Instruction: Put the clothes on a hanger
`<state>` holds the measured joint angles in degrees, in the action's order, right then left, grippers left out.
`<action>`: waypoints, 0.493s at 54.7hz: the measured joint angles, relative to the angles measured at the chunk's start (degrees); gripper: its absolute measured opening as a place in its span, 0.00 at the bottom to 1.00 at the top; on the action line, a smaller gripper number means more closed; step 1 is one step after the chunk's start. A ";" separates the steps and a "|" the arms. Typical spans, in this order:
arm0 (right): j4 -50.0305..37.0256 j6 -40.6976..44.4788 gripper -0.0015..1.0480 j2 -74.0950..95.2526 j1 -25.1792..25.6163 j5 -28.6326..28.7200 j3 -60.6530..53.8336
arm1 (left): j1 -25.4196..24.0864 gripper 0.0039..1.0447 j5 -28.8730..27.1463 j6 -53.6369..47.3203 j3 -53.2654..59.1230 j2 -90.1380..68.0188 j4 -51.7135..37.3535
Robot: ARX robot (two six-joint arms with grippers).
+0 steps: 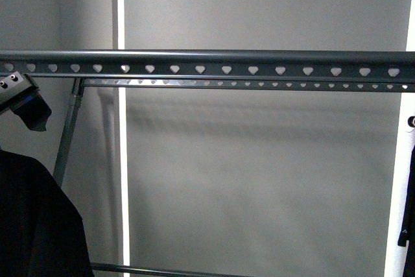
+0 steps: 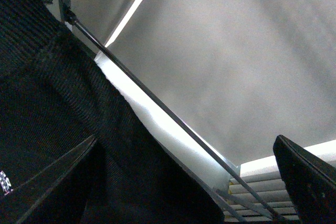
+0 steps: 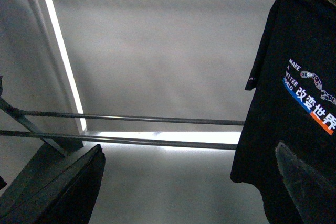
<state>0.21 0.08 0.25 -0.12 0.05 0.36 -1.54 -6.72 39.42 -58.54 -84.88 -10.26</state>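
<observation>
Right gripper [image 3: 190, 145] and left gripper [image 2: 186, 137] both have jaws spread, holding nothing. The printed T-shirt [image 3: 294, 40] hangs by the rack [image 1: 207, 58], so hanging looks done.

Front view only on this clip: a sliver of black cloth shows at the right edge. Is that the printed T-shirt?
Observer: Apparently so; the right wrist view shows a black T-shirt with a white, blue and orange chest print hanging there.
Operator: Does the right gripper hold it?
Observer: No, the right gripper is open, its fingers wide apart.
Operator: And the dark mass lower left?
Observer: The left wrist view shows a ribbed black garment with a tiny white mark.
</observation>
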 joint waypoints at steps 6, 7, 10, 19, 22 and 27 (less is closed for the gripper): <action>0.00 0.00 0.93 0.00 0.00 0.00 0.00 | -0.85 0.79 -1.81 0.50 -2.62 -2.69 2.08; 0.00 0.00 0.93 0.00 0.00 0.00 0.00 | -0.98 0.76 -1.79 0.59 -2.84 -2.95 2.40; 0.00 0.02 0.93 0.00 0.00 0.00 0.00 | -1.18 0.64 -1.64 0.85 -3.30 -3.48 3.23; 0.00 0.02 0.93 0.00 0.00 0.02 0.00 | -1.66 0.35 0.92 0.07 -3.23 -3.43 3.28; 0.00 0.02 0.93 0.00 0.00 0.00 0.00 | -1.88 0.25 1.62 -0.13 -2.73 -3.10 3.28; 0.00 0.00 0.93 0.00 0.00 0.00 0.00 | -2.49 0.17 3.15 0.96 -1.86 -2.62 3.78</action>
<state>0.21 0.08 0.25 -0.12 0.05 0.36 -4.03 -3.57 40.38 -60.40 -87.50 -6.48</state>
